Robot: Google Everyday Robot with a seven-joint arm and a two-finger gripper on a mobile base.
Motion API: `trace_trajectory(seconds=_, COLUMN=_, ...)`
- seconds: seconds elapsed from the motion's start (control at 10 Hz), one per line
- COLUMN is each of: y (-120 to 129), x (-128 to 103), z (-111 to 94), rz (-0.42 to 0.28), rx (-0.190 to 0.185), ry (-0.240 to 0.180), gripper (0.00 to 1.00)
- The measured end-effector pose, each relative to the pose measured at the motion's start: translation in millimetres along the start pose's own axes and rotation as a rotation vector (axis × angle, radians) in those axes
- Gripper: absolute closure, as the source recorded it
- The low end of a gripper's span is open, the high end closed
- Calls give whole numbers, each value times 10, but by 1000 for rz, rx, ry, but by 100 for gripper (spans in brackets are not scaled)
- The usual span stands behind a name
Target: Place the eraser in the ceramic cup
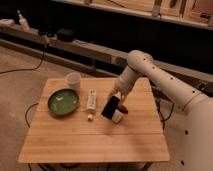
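The eraser (110, 107), a flat black slab, hangs tilted just above the middle of the wooden table (95, 142). My gripper (116, 97) is shut on its upper end, with the white arm reaching in from the right. The ceramic cup (73, 80), small and pale, stands upright near the table's back left corner, well to the left of the gripper.
A wide green bowl (63, 102) sits on the left of the table, in front of the cup. A white tube (91, 100) lies between the bowl and the eraser. A pale block (118, 116) and a small dark red piece (123, 109) lie under the gripper.
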State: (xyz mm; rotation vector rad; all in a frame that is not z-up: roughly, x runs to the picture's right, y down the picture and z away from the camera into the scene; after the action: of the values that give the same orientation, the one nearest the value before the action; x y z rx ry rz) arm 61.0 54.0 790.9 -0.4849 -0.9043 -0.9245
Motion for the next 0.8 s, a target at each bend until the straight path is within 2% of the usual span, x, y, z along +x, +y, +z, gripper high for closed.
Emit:
trace_trajectory(seconds=0.1, y=-79, x=135, z=-12, rz=62, rx=4, ry=29, gripper=87)
trace_trajectory(seconds=0.3, y=-312, x=493, z=37, rz=243, rx=20, ry=121, gripper=87)
trace_trajectory(seconds=0.5, y=-607, x=697, z=121, rz=413, rx=77, ry=181, gripper=87)
trace_trajectory(seconds=0.6, y=-742, x=768, z=152, rz=520, rx=125, ry=204, gripper=87)
trace_trajectory(seconds=0.8, y=-930, x=831, z=188, rz=634, rx=185, ry=222, gripper=87)
